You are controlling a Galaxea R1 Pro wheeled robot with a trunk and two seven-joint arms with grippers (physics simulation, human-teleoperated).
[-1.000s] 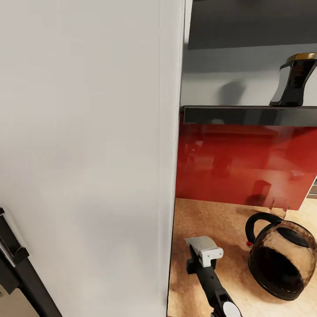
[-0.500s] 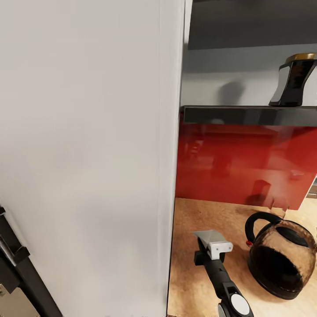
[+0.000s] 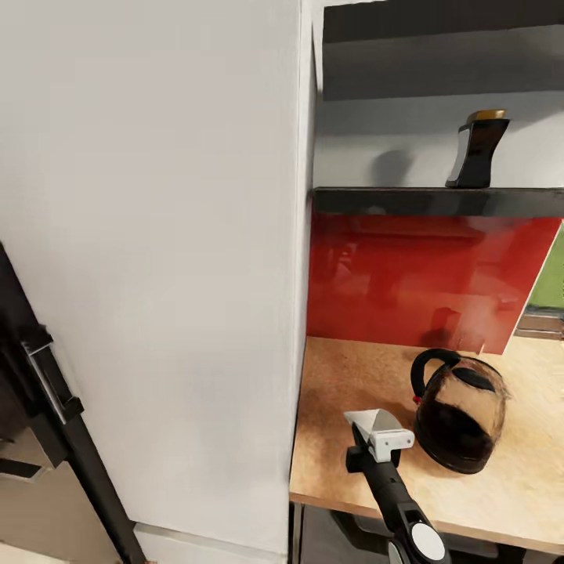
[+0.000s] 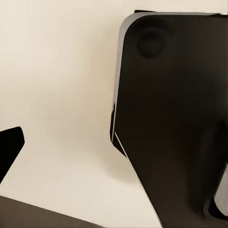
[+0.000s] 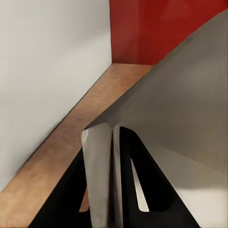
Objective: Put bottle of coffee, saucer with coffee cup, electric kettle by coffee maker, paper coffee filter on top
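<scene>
The paper filter (image 3: 374, 426) is pinched in my right tool (image 3: 379, 442), whose fingers (image 5: 102, 180) are pressed together on the white cone; it hangs over the front left part of the bench (image 3: 345, 478). The kettle (image 3: 458, 415) stands on the bench just right of the filter, apart from it. The coffee bottle (image 3: 476, 149) sits on the dark shelf (image 3: 439, 201), above the red splashback (image 3: 415, 274).

Against the picture half a second ago the whole view has drawn back and tipped down: the bench's front edge, the bottle's full outline and more of the shelf have come into view. I read this as camera motion; tool and filter hold the same place in the picture.

The coffee maker is not in sight, so I judge the filter placement still to come.

The white cabinet side (image 3: 157, 274) stands close on the tool's left; open bench lies toward the right. I cannot tell the left tool's state.
</scene>
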